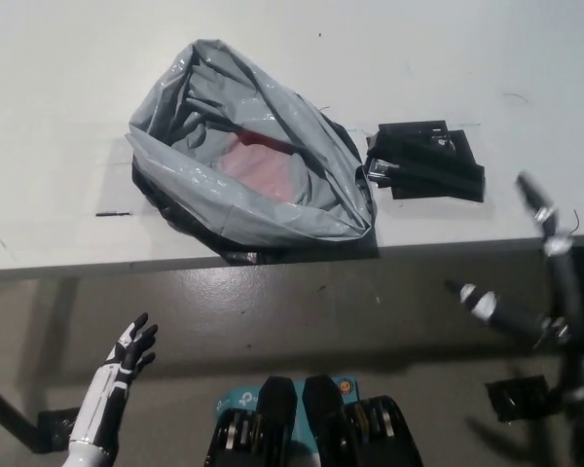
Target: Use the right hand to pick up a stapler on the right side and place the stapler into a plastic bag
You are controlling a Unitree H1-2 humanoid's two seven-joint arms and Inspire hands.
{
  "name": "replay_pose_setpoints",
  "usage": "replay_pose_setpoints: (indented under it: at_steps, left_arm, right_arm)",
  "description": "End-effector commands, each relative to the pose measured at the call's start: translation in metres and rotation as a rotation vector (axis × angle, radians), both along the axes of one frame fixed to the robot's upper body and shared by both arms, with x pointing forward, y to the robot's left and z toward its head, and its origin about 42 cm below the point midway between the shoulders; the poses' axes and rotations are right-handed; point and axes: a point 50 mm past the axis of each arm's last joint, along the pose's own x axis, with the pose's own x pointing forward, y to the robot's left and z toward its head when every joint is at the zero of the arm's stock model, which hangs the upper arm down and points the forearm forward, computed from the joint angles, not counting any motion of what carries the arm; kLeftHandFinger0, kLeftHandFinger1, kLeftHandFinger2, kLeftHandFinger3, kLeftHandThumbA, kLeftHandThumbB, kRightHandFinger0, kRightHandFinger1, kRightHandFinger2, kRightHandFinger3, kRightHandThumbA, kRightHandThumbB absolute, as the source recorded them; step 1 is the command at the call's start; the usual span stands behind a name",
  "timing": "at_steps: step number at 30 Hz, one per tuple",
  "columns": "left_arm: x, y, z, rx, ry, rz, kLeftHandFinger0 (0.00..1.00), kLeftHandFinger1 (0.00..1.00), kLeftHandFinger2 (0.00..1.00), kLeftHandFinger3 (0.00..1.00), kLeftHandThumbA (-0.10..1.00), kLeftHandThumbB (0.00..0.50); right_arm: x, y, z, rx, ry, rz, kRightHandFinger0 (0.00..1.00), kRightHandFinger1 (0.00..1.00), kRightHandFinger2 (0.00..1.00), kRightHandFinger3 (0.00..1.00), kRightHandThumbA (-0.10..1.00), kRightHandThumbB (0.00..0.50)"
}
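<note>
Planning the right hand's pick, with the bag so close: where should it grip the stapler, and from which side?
Grip the stapler across its narrow width at mid-body, probably from above on its right. It lies flat, long axis left to right, its left end close against the plastic bag, so that end is crowded. The open right hand is on that side.

One head-mounted camera looks steeply down, fairly close, over the near edge of the white table (58, 78) and the grey floor (302, 311).
</note>
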Motion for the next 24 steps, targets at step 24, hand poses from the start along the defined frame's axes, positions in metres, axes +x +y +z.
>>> replay_pose_setpoints:
  at_steps: [24]
  left_arm:
    - [0.002, 0.002, 0.028, 0.022, -0.175, -0.064, 1.0, 1.0, 1.0, 1.0, 1.0, 0.234]
  right_arm:
    - [0.233, 0.026, 0.135, -0.626, 0.557, 0.102, 1.0, 1.0, 1.0, 1.0, 1.0, 0.455]
